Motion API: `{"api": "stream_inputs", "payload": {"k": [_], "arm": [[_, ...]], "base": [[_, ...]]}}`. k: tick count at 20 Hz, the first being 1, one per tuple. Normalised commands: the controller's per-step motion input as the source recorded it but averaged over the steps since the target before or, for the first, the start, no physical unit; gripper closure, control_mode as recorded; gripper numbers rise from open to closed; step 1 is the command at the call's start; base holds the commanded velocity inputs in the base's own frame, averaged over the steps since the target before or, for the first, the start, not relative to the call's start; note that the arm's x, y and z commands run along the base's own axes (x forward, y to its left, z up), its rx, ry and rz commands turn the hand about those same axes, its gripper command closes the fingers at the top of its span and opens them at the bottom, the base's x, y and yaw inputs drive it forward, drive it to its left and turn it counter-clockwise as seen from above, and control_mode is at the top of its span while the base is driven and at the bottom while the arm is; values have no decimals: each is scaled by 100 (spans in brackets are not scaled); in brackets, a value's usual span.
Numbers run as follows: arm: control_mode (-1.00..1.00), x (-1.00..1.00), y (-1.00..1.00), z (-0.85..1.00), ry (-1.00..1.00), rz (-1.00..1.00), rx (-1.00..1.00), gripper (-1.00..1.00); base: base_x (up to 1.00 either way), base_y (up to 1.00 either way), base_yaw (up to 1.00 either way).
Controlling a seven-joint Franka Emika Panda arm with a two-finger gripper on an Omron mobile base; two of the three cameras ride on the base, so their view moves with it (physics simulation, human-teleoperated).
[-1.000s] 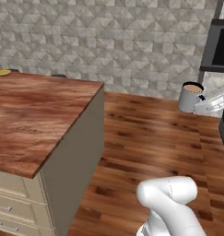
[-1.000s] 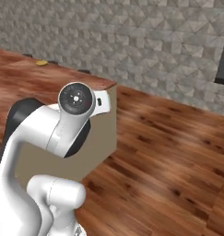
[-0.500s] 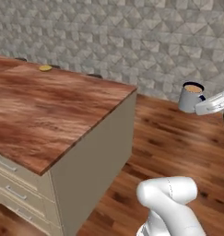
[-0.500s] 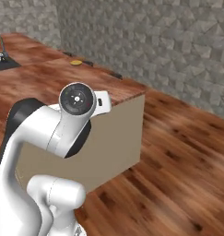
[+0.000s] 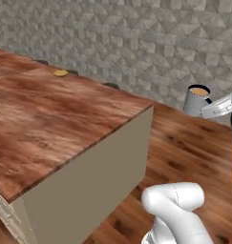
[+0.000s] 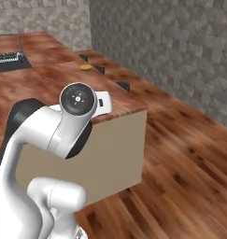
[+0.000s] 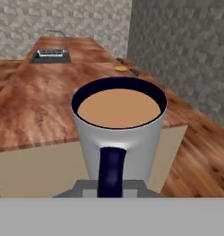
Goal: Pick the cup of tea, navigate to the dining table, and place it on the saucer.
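I had the cup of tea (image 7: 118, 133) up in the air, jaws clamped tight on its dark loop handle: a small grey mug, light brown tea nearly to the rim. It hung upright above the wood floor (image 5: 194, 157), beyond the corner of the reddish worktop (image 5: 50, 124), with the yellow saucer (image 5: 60, 73) far off.
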Motion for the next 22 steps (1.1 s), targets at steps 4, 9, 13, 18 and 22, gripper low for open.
{"api": "stream_inputs", "payload": {"k": [4,9,13,18,22], "arm": [[100,0,0,0,0,0,0,100],[100,0,0,0,0,0,0,100],[100,0,0,0,0,0,0,100],[100,0,0,0,0,0,0,100],[100,0,0,0,0,0,0,100]], "base": [[61,-73,35],[59,-71,33],[60,-72,33],[59,-71,33],[59,-75,34]]}}
